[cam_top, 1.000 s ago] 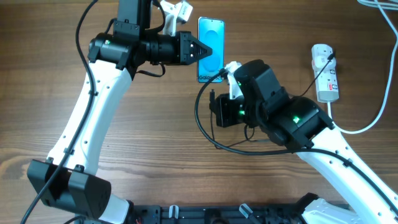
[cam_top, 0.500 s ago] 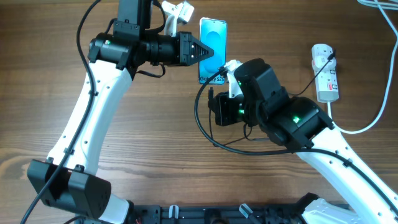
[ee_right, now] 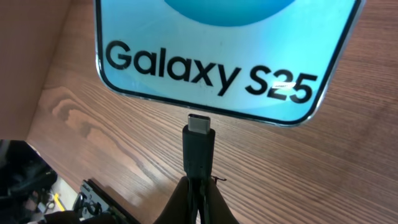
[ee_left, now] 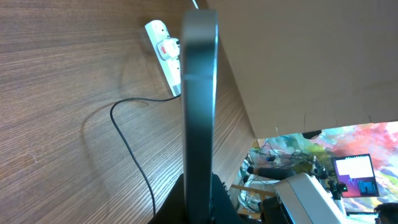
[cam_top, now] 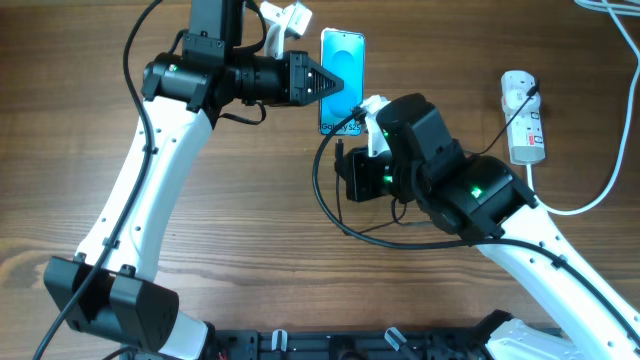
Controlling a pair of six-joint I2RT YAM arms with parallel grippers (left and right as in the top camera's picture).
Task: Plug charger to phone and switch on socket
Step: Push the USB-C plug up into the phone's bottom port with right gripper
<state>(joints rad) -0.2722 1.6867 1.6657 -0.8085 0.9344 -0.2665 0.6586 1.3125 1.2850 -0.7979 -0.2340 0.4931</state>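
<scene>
My left gripper [cam_top: 328, 82] is shut on the phone [cam_top: 342, 62], held on edge above the table with its blue-green screen facing up. In the left wrist view the phone [ee_left: 199, 93] shows edge-on between the jaws of the left gripper [ee_left: 199, 202]. My right gripper [cam_top: 354, 124] is shut on the charger plug [ee_right: 198, 146]. The plug points at the phone's lower edge [ee_right: 211, 62], its metal tip just short of it. The thin black cable [cam_top: 322, 205] loops down on the table. The white socket [cam_top: 523, 118] lies at the far right.
The socket also shows in the left wrist view [ee_left: 165, 50], with the black cable [ee_left: 134, 155] running from it across the wood. A thick white lead [cam_top: 610, 180] curves along the table's right edge. Both arms crowd the upper middle.
The phone in my left gripper shifted slightly to the right a second ago. Nothing has visibly moved in the last half second.
</scene>
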